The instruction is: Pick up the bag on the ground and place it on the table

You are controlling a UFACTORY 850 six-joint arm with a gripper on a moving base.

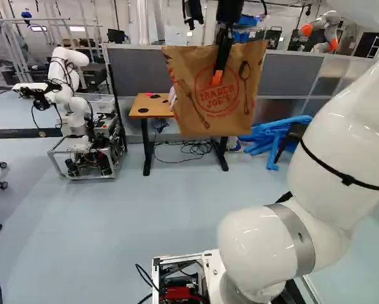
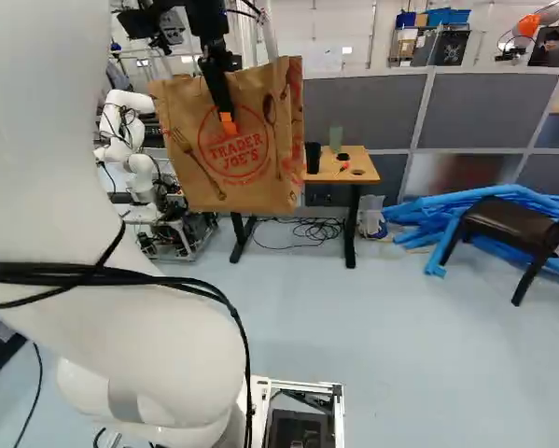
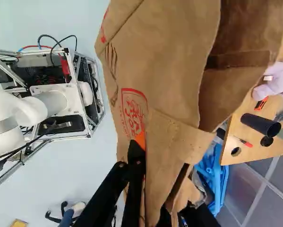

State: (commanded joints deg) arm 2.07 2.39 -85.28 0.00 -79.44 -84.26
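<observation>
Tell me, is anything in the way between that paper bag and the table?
Nothing visible stands between the bag, held by the end effector, and the table. On the tabletop itself, though, a black cup and a pale purple object may crowd the landing spot.

Bag (image 1: 192, 120) brn w/ red print; tabletop (image 1: 159, 107) tan.

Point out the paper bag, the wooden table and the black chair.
Paper bag (image 1: 217, 104), left base view, printed front.
Wooden table (image 2: 326, 175), right base view, tabletop.
Black chair (image 2: 510, 222), right base view, seat.
</observation>
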